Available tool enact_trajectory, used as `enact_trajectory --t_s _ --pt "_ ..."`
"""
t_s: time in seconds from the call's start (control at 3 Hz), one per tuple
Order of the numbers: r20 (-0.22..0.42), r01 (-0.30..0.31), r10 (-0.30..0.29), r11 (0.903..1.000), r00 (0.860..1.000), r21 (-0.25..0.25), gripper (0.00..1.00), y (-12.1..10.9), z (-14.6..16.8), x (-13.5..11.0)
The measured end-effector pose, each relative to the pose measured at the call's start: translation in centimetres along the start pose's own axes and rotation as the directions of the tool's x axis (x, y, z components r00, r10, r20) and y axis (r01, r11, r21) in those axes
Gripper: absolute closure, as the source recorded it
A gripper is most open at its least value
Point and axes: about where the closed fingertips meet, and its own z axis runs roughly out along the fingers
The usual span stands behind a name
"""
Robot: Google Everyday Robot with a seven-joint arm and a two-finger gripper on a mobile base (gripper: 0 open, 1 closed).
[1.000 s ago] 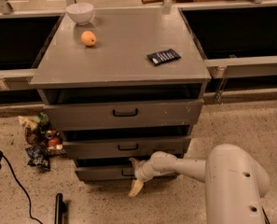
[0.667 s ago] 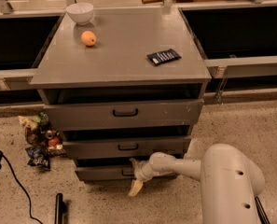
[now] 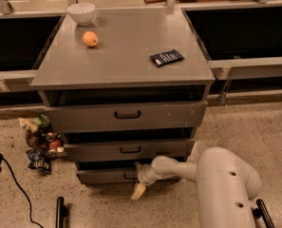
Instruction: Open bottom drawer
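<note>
Your gripper (image 3: 138, 178) sits low, right up against the bottom drawer (image 3: 102, 176), the lowest front in the stack, about at its centre. It looks spread, I think. Farther back on the cabinet top: dark packet (image 3: 166, 58), orange (image 3: 89, 39), white bowl (image 3: 81, 13).

Count:
- cabinet (image 3: 121, 65): 1
- grey drawers: 3, namely top drawer (image 3: 83, 117), middle drawer (image 3: 93, 152), bottom drawer (image 3: 100, 176)
- black loop handles: 2 in clear view, top handle (image 3: 127, 114) and middle handle (image 3: 130, 149); third mostly hidden behind gripper
- on cabinet top: white bowl (image 3: 81, 12) x1, orange (image 3: 89, 39) x1, dark packet (image 3: 166, 58) x1
- floor left of cabinet: snack wrapper pile (image 3: 40, 144) x1, item count not readable
- black cable (image 3: 14, 186): 1
- robot arm (image 3: 178, 167): 1
- gripper (image 3: 138, 178): 1, at bottom drawer front, centre
</note>
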Motion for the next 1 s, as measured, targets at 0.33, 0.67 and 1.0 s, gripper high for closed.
enact_trajectory --t_s 0.33,0.67,1.0 --pt "-0.008 -0.010 0.010 0.9999 1.000 -0.008 0.00 -0.71 0.58 0.29" --pt "-0.017 -0.009 0.009 0.9995 1.000 -0.030 0.19 -0.42 0.87 0.25" --pt "-0.017 -0.009 0.009 0.9995 1.000 -0.031 0.42 -0.40 0.87 0.24"
